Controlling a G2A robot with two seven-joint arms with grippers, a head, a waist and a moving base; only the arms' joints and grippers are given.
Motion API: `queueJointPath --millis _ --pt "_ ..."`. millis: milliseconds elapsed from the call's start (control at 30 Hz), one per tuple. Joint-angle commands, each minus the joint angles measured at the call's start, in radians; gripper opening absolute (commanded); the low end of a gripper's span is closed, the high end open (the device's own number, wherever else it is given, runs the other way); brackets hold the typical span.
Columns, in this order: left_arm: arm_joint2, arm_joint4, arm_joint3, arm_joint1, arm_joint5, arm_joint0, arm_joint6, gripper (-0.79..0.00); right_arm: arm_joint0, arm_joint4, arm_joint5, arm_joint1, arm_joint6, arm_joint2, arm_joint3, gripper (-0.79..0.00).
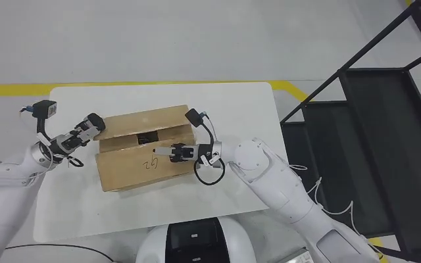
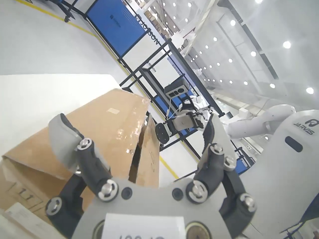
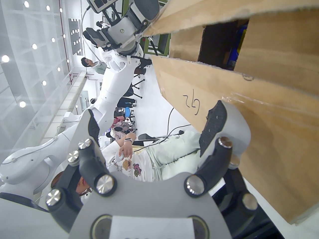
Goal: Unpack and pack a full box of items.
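Observation:
A brown cardboard box (image 1: 141, 154) sits mid-table with its two long top flaps nearly shut. A dark slot (image 1: 146, 138) stays between them, and something blue (image 3: 235, 50) shows inside. The near flap (image 3: 224, 95) bears a handwritten mark. My left gripper (image 1: 89, 128) is open at the box's left end, by the far flap (image 2: 107, 125), with one finger (image 2: 62, 138) over the cardboard. My right gripper (image 1: 164, 153) is open over the near flap, one fingertip (image 3: 216, 123) against the flap's surface. The right wrist view catches the left gripper (image 3: 139, 13) touching the far flap's end.
The white table (image 1: 230, 105) has bare room on all sides of the box. Black metal stairs (image 1: 368, 118) stand just off its right edge. A yellow floor line (image 1: 131, 84) runs behind the table.

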Motion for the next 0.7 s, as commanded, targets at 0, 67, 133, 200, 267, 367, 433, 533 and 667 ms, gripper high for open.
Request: queueJointPath --millis 0,67,133,200,267,367,433,533,667 --pt "0.028 -0.022 -0.015 0.020 0.024 -0.002 -0.023 0.000 0.001 -0.009 0.004 0.001 0.002 0.000 -0.002 0.000" --pt "0.055 -0.025 -0.030 0.036 0.042 -0.001 -0.041 0.000 0.002 -0.018 0.007 0.002 0.005 0.000 -0.003 0.000" --pt "0.075 -0.043 -0.039 0.050 0.046 0.000 -0.046 0.000 0.006 -0.035 0.009 0.003 0.010 -0.001 -0.004 0.000" --pt "0.092 -0.073 -0.050 0.063 0.055 0.001 -0.054 0.000 0.011 -0.053 0.015 0.004 0.014 -0.003 -0.003 0.000" --pt "0.102 -0.113 -0.062 0.076 0.070 0.001 -0.070 0.000 0.014 -0.069 0.020 0.005 0.018 -0.005 -0.001 0.000" --pt "0.107 -0.153 -0.064 0.094 0.094 0.005 -0.094 0.000 0.021 -0.112 0.032 0.007 0.032 -0.012 0.003 0.000" --pt "0.107 -0.191 -0.063 0.103 0.119 0.008 -0.119 0.000 0.025 -0.140 0.042 0.008 0.039 -0.018 0.007 0.000" --pt "0.102 -0.219 -0.063 0.116 0.150 0.012 -0.149 0.000 0.026 -0.147 0.053 0.008 0.040 -0.024 0.010 0.000" --pt "0.098 -0.257 -0.069 0.125 0.182 0.019 -0.181 0.000 0.037 -0.174 0.061 0.008 0.048 -0.033 0.014 0.000"
